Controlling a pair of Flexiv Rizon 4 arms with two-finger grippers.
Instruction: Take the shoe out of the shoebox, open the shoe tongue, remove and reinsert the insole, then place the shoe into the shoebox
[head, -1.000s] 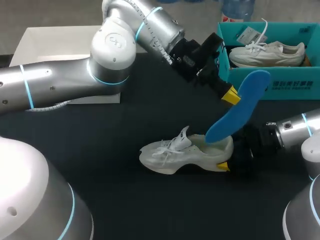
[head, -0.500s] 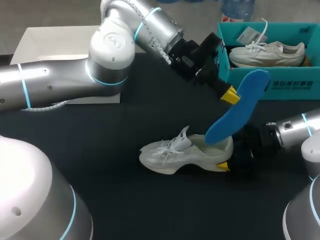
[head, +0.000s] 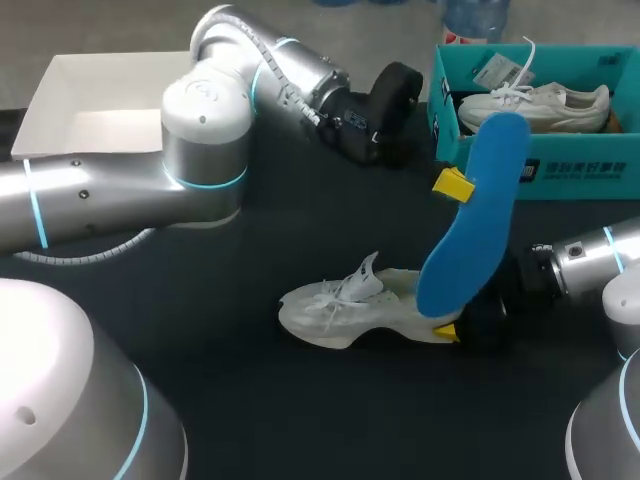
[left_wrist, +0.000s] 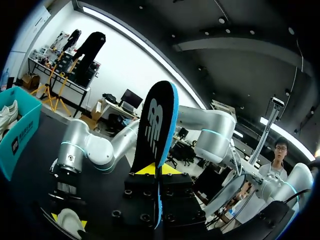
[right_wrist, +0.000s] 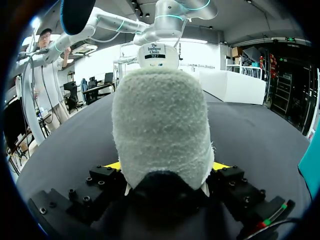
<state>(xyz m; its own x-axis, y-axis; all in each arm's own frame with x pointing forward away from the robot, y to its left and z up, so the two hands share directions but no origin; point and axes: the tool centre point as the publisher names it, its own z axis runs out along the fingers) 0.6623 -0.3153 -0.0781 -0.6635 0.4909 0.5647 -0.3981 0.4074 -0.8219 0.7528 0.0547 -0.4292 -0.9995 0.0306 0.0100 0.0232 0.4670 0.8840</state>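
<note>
Two grips are in force at once. The left gripper is closed on the blue foam insole; in its own wrist view the yellow tips pinch the thin sheet from both sides, the dark underside rising ahead of the fingers. The right gripper lies low on the black table, clamped across the heel of the white lace-up sneaker. The fuzzy heel collar bulges up between its fingers.

The insole stands nearly upright and leans slightly, with its lower end in the air well above the sneaker. That end is free of the shoe. The sneaker stands on its sole, toe pointing away from the right gripper and tongue lifted.

Judging by its look, the insole is light, thin and floppy, so it will probably bend wherever it is unsupported. A pinch across its flat faces near mid-length, as here, should keep it manageable for feeding back in. The sneaker's upper looks soft and easily crushed, and the heel is likely its stiffest part and the sensible place to hold.

Well behind both stands the teal cardboard shoebox with a second white sneaker inside. A white open box sits at the table's far left.
</note>
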